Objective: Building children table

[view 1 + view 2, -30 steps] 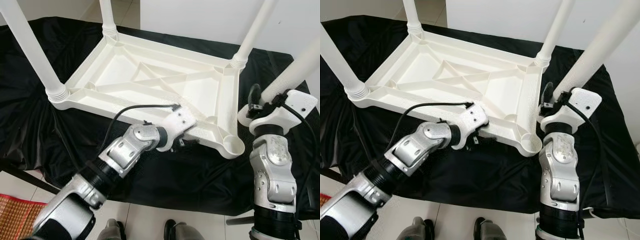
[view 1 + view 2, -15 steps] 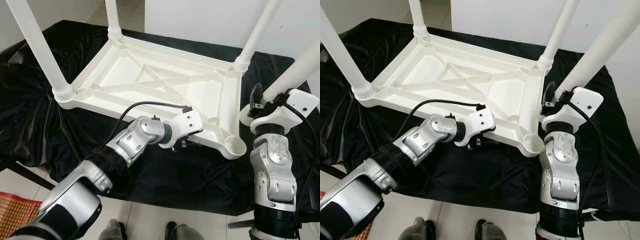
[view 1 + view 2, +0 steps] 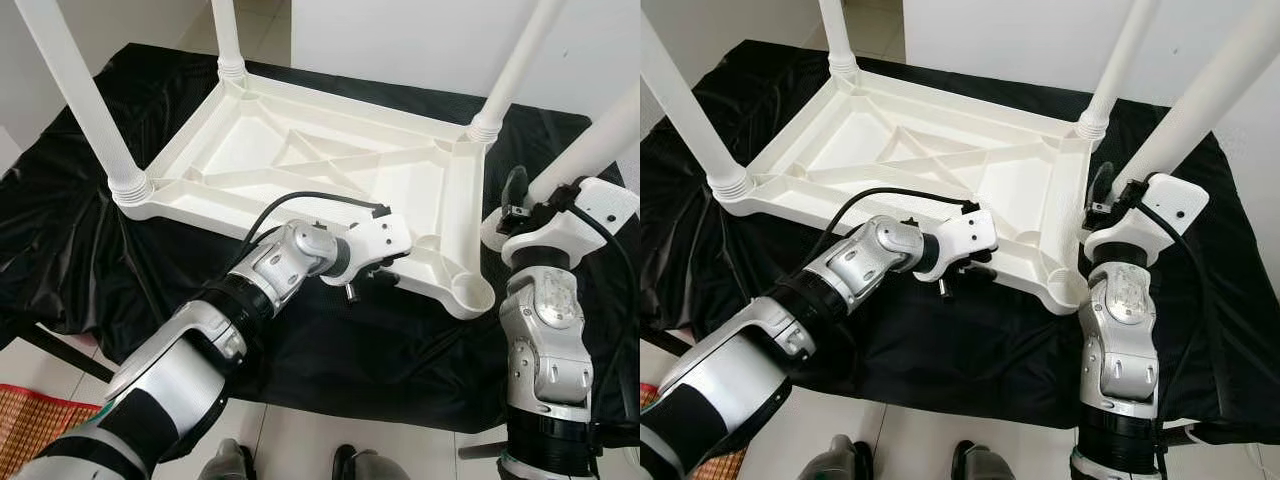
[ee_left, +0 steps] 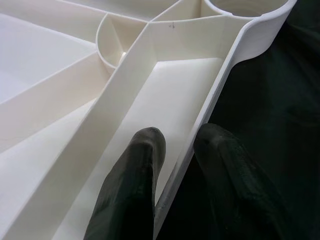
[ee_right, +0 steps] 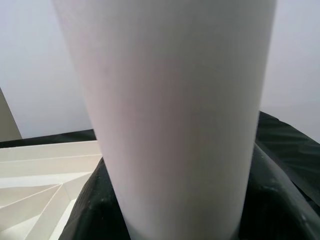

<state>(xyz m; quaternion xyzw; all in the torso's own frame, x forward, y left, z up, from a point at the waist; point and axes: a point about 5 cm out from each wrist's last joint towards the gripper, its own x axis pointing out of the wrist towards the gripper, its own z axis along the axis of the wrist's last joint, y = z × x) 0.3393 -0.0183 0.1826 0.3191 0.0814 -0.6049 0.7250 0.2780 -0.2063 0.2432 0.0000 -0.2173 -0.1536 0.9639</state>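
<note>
The white tabletop (image 3: 330,170) lies upside down on a black cloth (image 3: 60,230), filling the upper middle of the frame. Three legs (image 3: 75,95) already stand up from its corners, and the near-right socket (image 3: 468,291) is open. That is the one to fill.

The left gripper (image 4: 175,165) sits at the near rim, lower centre of the head view. The wrist view shows its fingers (image 4: 132,195) narrow, straddling the rim wall, one inside the tray and one outside. It reads as a steadying pinch on the tabletop.

Over at the right edge, the right gripper (image 3: 525,205) holds the fourth leg (image 3: 590,150), tilted up toward the upper right corner. One black finger is visible against the white tube. The leg fills its wrist view, so the fingers look closed around it. The leg's foot hangs just beside the empty socket, not yet in it.

Now the judgement: this is the seating step. To do it well, the right arm should first bring the leg upright, since it leans away at present. Then it should centre the foot over the socket before pushing down. The left pinch should hold firm, because the tabletop rests on slick cloth and a sideways shove could slide it. A crooked entry risks jamming on the socket lip.
</note>
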